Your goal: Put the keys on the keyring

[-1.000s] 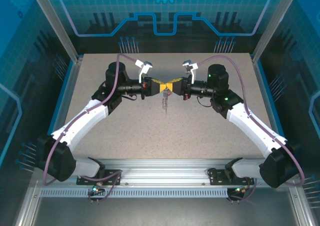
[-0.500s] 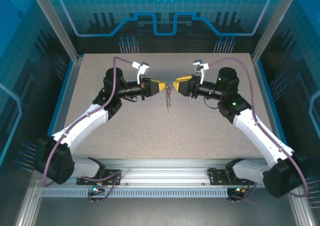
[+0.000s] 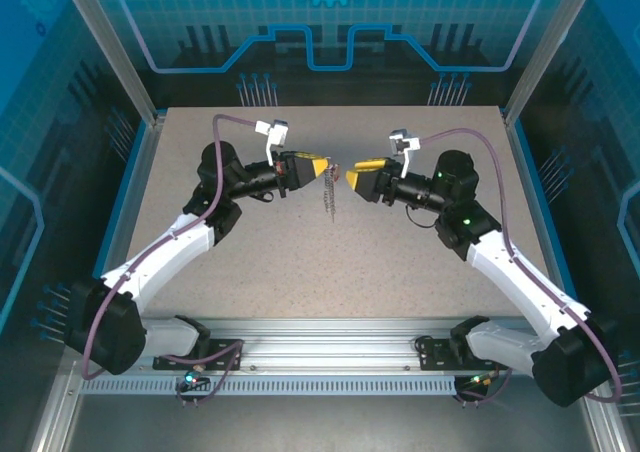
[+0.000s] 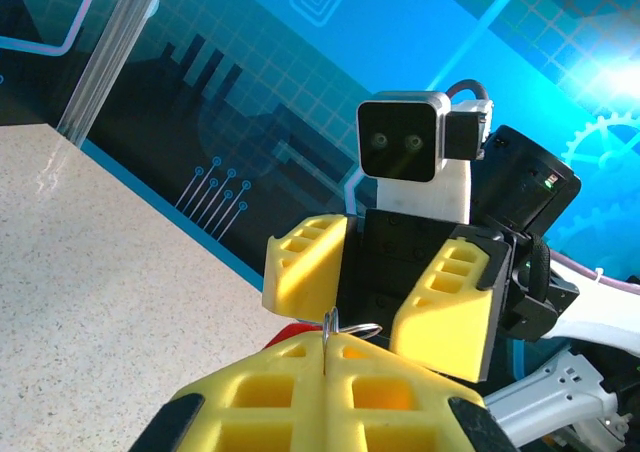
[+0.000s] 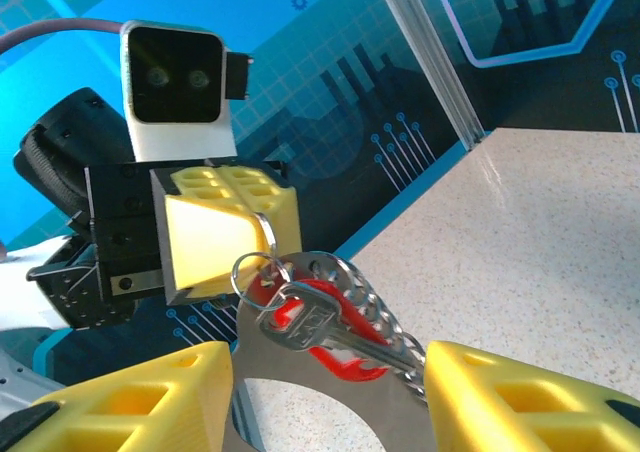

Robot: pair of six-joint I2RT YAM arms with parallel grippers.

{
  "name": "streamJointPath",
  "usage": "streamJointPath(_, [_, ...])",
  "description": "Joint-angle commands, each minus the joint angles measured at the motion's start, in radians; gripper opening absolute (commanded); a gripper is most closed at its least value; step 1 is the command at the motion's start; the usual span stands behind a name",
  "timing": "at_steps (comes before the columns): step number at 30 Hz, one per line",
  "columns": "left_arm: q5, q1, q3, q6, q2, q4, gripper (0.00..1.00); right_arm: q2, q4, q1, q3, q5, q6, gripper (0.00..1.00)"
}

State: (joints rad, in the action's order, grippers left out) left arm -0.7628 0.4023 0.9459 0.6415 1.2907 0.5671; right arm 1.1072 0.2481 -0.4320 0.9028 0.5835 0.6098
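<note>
My left gripper [image 3: 322,168] is shut on the keyring [image 4: 331,326], a thin silver split ring pinched edge-on between its yellow fingertips. From the keyring [image 5: 262,234] a bunch hangs in mid-air above the table. It holds a silver key [image 5: 318,322], a red piece [image 5: 345,357] behind it, a silvery chain [image 5: 385,312] and a flat metal plate [image 5: 300,392]. In the top view the bunch [image 3: 328,198] dangles between the two arms. My right gripper [image 3: 351,180] faces the left one a short way off. It stands open, its fingers [image 5: 135,397] on either side of the bunch and touching nothing.
The speckled table [image 3: 330,262] lies below both raised arms. Blue walls and metal posts [image 3: 133,62] close it in at the back and sides. A slotted rail [image 3: 330,357] runs along the near edge.
The right gripper has opened, let go and drawn back to the right. The left gripper, still shut, has lifted slightly, and the bunch now hangs from it alone.
</note>
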Motion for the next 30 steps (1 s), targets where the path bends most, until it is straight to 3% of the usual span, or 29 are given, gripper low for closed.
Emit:
streamJointPath(1, [0.008,-0.002,-0.002,0.038,-0.025,0.080,0.00,0.014,0.045,-0.019,0.027,0.007,-0.014,0.57])
streamJointPath(23, [-0.059,-0.002,0.013,0.153,0.018,0.206,0.00,0.104,0.112,-0.035,0.081,0.158,-0.063,0.65])
streamJointPath(27, [-0.063,-0.002,0.014,0.161,0.025,0.215,0.00,0.114,0.117,-0.044,0.091,0.177,-0.067,0.60])
streamJointPath(30, [-0.063,-0.002,0.014,0.166,0.028,0.221,0.00,0.115,0.122,-0.049,0.088,0.194,-0.070,0.47])
